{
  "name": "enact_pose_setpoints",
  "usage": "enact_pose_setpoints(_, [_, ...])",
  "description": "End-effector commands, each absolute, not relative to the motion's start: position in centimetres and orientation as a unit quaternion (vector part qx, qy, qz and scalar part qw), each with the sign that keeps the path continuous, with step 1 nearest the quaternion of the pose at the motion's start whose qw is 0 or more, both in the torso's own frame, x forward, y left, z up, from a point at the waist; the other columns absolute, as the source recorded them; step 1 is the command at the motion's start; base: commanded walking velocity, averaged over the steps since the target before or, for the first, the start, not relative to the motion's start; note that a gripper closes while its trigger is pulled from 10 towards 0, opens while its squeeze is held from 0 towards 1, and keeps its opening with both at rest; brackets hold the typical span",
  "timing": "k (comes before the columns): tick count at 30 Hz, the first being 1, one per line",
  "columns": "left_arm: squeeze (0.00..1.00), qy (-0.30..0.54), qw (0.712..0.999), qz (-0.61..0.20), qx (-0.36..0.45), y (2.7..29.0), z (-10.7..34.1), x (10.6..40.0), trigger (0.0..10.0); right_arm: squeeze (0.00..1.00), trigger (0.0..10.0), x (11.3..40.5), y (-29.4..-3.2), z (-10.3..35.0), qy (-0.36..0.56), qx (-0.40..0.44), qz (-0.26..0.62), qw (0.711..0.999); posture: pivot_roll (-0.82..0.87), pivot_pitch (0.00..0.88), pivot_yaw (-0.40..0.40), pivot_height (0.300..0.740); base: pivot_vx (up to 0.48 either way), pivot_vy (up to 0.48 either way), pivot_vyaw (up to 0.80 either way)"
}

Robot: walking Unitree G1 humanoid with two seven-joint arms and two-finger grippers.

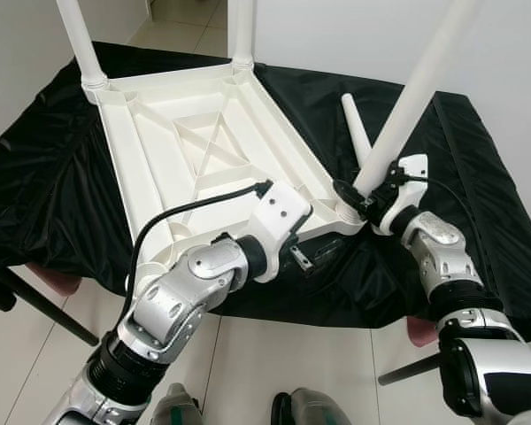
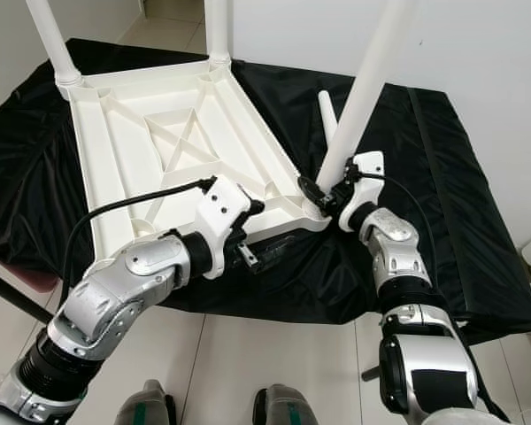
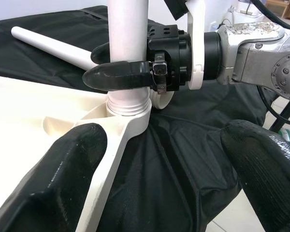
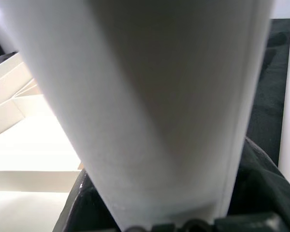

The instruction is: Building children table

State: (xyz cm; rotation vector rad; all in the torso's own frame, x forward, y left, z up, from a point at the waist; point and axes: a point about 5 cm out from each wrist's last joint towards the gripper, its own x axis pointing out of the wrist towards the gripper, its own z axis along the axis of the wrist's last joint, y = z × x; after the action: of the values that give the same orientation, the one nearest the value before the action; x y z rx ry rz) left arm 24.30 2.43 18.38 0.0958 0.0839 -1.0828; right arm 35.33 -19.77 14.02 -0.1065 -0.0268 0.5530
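A white plastic table top [image 1: 159,150] lies upside down on black cloth. Two white legs [image 1: 80,40] [image 1: 242,31] stand in its far corners. A third leg [image 1: 416,88] leans over the near right corner socket [image 3: 128,108], its threaded end in the socket. My right gripper [image 1: 360,191] is shut on this leg just above the socket, and one of its fingers [image 3: 118,77] wraps round the leg. My left gripper [image 3: 159,159] is open at the table top's front edge beside that corner, its fingers spread on either side of the rim. A loose leg [image 1: 356,128] lies on the cloth behind.
The black cloth [image 1: 478,177] covers a low surface whose front edge is close to me. Below it are white floor tiles [image 1: 274,354]. A reddish seat [image 1: 57,282] and dark bars poke out under the cloth at the left. A white wall stands behind.
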Motion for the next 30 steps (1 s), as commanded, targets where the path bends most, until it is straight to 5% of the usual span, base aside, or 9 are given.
enact_pose_setpoints(1, [0.0, 0.042, 0.846, -0.53, 0.051, 2.3, 18.4, 24.1, 10.0, 0.0, 10.0, 35.1, -20.5, 13.2, 0.007, -0.049, 0.261, 0.964, -0.04, 0.033, -0.032, 0.74, 0.0, 0.0, 0.0])
enact_pose_setpoints(21, [0.0, 0.044, 0.846, -0.529, 0.047, 2.1, 18.3, 23.8, 10.0, 0.0, 10.0, 34.9, -17.5, 13.9, -0.007, 0.024, 0.083, 0.996, -0.05, 0.038, -0.046, 0.74, 0.0, 0.0, 0.0])
enact_pose_setpoints(30, [0.0, 0.044, 0.844, -0.533, 0.045, 2.0, 18.2, 23.8, 10.0, 0.0, 10.0, 33.2, -17.5, 15.5, -0.067, 0.046, -0.091, 0.993, -0.05, 0.028, -0.053, 0.74, 0.0, 0.0, 0.0])
